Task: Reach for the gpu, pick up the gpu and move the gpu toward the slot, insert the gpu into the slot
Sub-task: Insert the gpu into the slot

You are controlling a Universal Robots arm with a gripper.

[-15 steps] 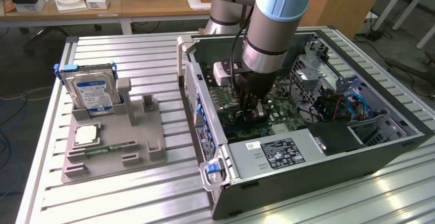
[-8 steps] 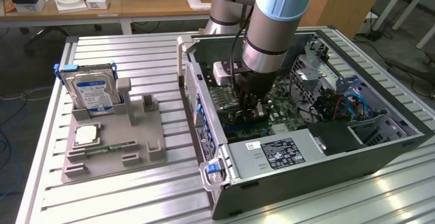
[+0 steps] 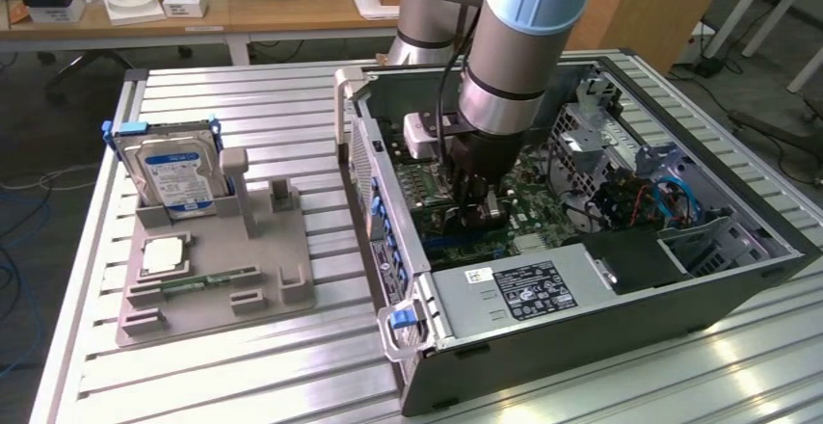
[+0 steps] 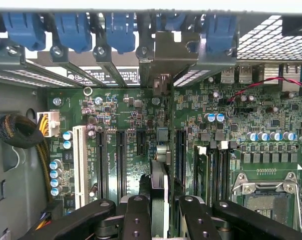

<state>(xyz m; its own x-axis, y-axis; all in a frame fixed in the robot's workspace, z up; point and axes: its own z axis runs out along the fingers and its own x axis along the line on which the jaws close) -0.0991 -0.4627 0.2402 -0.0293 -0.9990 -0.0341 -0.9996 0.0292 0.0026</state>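
Note:
My gripper (image 3: 473, 208) is lowered deep inside the open computer case (image 3: 385, 202), over the green motherboard (image 3: 541, 214). In the wrist view its black fingers (image 4: 136, 216) are shut on the gpu (image 4: 160, 176). The gpu is a thin dark card seen edge-on, and its silver bracket (image 4: 169, 54) stands against the case's rear wall, between the blue latches. The card stands upright between the long black slots (image 4: 121, 161), in line with the slot (image 4: 162, 136) below it. Whether its lower edge sits in that slot is hidden by the card itself.
On the exterior view's left a grey fixture (image 3: 245, 289) holds a blue-labelled hard drive (image 3: 180, 175), a processor chip (image 3: 165, 253) and a green memory stick (image 3: 206, 278). Inside the case are the power supply (image 3: 546, 291), a drive cage (image 3: 720, 241), blue cables (image 3: 676, 198) and a sleeved cable bundle (image 4: 18, 131).

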